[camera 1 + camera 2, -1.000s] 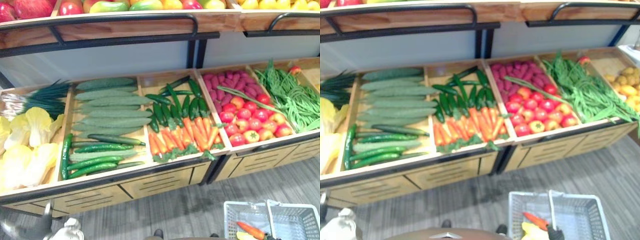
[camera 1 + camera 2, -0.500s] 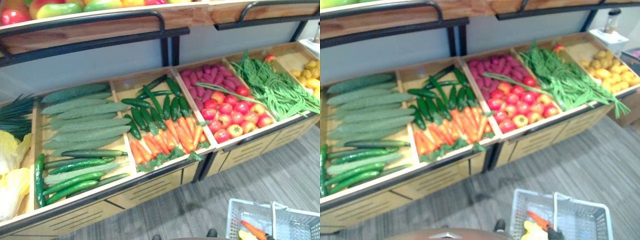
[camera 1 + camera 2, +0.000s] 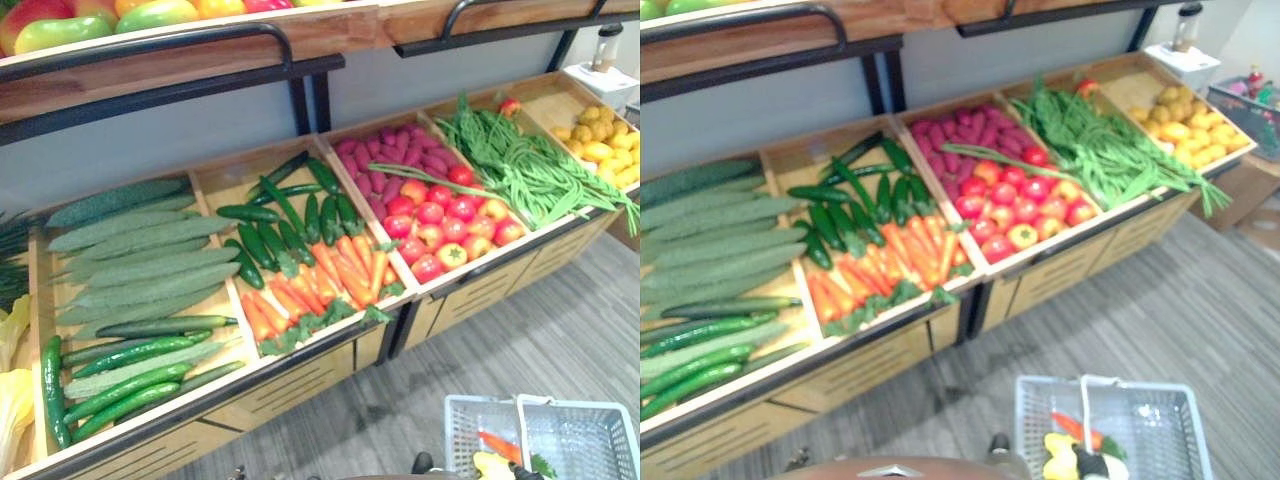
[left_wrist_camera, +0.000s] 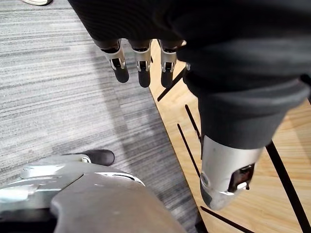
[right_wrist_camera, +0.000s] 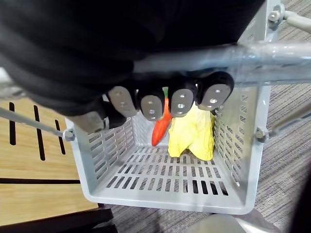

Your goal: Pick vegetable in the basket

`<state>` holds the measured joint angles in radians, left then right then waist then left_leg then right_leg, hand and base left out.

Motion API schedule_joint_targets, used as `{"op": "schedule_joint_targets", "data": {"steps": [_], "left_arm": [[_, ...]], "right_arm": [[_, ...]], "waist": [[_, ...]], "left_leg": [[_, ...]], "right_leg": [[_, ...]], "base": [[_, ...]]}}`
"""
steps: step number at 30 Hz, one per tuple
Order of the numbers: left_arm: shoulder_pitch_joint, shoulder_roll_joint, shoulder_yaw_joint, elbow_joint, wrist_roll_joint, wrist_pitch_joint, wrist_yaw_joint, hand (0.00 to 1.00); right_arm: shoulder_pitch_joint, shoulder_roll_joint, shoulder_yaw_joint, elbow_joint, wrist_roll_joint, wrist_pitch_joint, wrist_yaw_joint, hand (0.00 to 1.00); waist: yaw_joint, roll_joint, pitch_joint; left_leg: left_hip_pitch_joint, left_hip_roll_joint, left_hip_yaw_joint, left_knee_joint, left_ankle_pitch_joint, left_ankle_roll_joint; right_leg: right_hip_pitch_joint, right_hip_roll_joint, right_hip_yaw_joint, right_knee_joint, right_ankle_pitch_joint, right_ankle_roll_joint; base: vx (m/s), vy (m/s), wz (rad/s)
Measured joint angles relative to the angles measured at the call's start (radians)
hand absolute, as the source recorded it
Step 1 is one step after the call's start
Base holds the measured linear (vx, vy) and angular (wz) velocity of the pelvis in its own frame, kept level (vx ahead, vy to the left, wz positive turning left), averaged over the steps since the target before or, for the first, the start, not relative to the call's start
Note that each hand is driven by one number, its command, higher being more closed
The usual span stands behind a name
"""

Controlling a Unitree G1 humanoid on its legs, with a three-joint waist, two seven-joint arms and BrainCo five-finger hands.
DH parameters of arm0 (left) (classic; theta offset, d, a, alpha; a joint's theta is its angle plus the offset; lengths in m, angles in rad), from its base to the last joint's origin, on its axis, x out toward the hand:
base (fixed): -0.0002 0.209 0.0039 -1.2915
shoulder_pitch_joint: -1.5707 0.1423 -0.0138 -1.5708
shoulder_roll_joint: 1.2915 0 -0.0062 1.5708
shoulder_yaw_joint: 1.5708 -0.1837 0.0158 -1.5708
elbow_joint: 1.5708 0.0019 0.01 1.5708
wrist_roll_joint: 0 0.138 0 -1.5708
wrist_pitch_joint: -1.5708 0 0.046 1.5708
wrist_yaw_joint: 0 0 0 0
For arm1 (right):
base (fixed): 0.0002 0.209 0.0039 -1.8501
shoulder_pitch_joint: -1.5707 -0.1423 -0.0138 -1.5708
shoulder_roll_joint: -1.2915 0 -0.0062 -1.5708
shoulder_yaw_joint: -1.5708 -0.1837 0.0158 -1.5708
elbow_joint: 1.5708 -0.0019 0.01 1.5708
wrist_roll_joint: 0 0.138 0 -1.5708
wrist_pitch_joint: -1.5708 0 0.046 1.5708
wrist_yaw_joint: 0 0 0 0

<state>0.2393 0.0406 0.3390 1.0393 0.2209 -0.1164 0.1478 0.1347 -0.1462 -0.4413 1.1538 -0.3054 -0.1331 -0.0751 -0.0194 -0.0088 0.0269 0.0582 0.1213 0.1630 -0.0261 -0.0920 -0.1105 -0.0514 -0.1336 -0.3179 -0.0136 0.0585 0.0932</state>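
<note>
A grey plastic basket hangs low on my right, above the floor in front of the stand. My right hand is shut on the basket's handle, with its fingers curled round the bar. Inside the basket lie an orange carrot and a yellow leafy vegetable; both also show as the carrot and the yellow vegetable. My left hand hangs open beside the stand's wooden front, holding nothing.
The wooden stand holds bins of pale and dark cucumbers, carrots, tomatoes, purple roots, green beans and yellow produce. A shelf of fruit with a black rail runs above. Grey floor lies before the stand.
The whole view has swung rightward along the stand, so the leafy bins have mostly left the picture and the yellow produce has come in. The basket still hangs from my right hand.
</note>
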Motion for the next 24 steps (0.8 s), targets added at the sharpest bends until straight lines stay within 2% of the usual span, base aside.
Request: {"op": "schedule_joint_targets", "data": {"steps": [7,16,19,22,23,24], "left_arm": [[-0.001,0.005,-0.022,0.006,0.021,0.003,0.001,0.00],[0.000,0.026,-0.077,-0.009,0.029,0.006,-0.002,0.00],[0.006,0.035,-0.118,-0.028,0.029,0.010,-0.012,0.00],[0.021,0.046,-0.172,-0.077,0.027,0.009,-0.038,0.00],[0.021,0.054,-0.189,-0.086,0.024,0.009,-0.047,0.00],[0.021,0.061,-0.203,-0.087,0.020,0.010,-0.054,0.00]], "right_arm": [[0.007,0.003,0.024,0.001,-0.001,0.001,0.004,1.00],[0.004,0.005,0.066,-0.001,0.000,0.001,0.018,1.00],[0.005,0.001,0.065,-0.007,0.000,0.001,0.021,1.00],[0.015,-0.004,0.057,-0.031,0.000,-0.003,0.022,1.00],[0.026,-0.005,0.056,-0.048,0.000,-0.004,0.023,1.00],[0.035,-0.006,0.056,-0.050,0.000,-0.004,0.028,1.00]], "waist": [[-0.001,0.001,-0.001],[0.002,-0.002,-0.002],[0.002,-0.010,0.009],[-0.004,-0.008,0.023],[-0.004,-0.007,0.028],[-0.006,-0.005,0.031]], "left_leg": [[0.017,0.013,0.044,0.008,-0.022,-0.009],[0.055,0.009,0.079,0.004,-0.034,-0.008],[0.066,0.012,0.114,0.060,-0.075,0.001],[0.065,0.014,0.162,0.117,-0.117,0.025],[0.064,0.007,0.186,0.123,-0.129,0.039],[0.064,0.006,0.203,0.120,-0.129,0.041]], "right_leg": [[0.001,0.022,0.039,-0.020,0.001,-0.001],[0.006,0.025,0.081,-0.016,0.001,-0.001],[0.001,0.021,0.124,0.029,0.001,-0.001],[-0.067,0.005,0.195,0.158,0.001,0.000],[-0.112,0.001,0.231,0.217,0.016,0.020],[-0.144,0.010,0.266,0.246,0.056,0.042]], "base": [[0.06,-0.004,-0.19],[0.04,0.011,-0.16],[-0.04,0.031,-0.37],[-0.15,0.076,-0.55],[-0.22,0.070,-0.50],[-0.21,0.085,-0.44]]}}
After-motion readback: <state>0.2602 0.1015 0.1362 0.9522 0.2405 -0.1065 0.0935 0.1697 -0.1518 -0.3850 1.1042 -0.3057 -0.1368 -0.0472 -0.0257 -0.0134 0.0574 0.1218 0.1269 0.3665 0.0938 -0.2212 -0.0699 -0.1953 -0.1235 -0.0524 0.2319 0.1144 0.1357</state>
